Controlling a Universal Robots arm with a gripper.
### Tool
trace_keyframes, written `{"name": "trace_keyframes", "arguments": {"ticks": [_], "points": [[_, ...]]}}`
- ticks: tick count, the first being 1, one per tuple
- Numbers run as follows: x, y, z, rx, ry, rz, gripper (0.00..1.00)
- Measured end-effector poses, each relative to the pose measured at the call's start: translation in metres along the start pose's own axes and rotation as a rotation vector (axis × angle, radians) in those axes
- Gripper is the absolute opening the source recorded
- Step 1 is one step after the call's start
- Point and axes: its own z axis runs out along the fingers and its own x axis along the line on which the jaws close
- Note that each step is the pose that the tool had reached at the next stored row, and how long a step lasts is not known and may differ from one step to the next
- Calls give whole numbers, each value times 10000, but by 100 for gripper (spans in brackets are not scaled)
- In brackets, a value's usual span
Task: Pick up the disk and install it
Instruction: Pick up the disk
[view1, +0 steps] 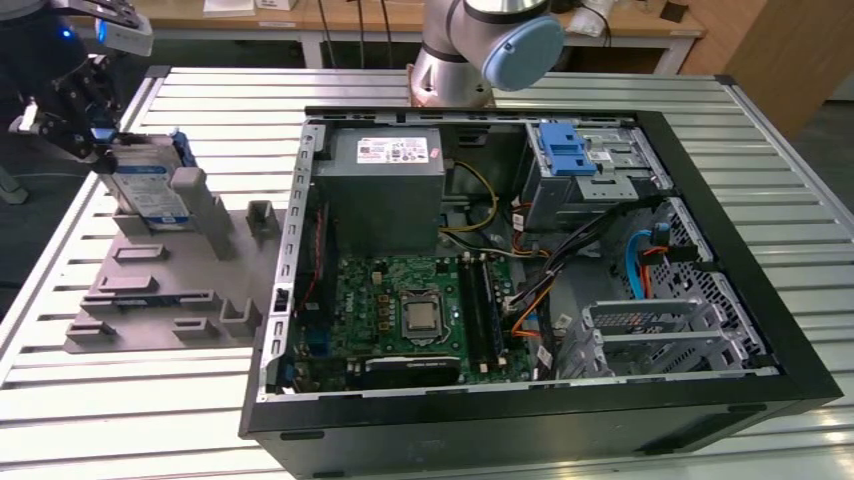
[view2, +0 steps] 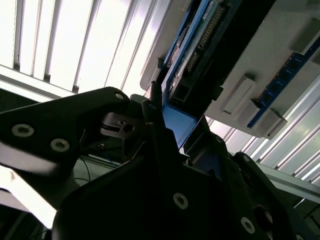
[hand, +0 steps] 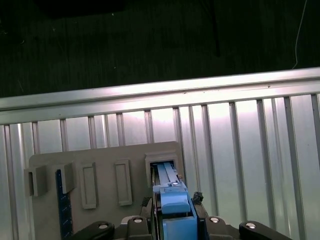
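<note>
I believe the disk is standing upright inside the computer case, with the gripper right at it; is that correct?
Not quite. The disk stands upright with the gripper right at it, but in the grey holder on the table, outside the computer case, on the exterior view's left. The exterior view shows this.

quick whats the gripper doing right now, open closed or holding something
Gripper: partly open, closing on the disk's blue bracket; the disk stands upright in a slot of the grey holder.
</note>
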Motion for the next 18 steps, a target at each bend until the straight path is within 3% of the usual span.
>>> {"name": "trace_keyframes", "arguments": {"ticks": [9,18], "points": [[5,2,3,4,-3,-46,37],[17,26,2,-15,13,-994,37]]}}
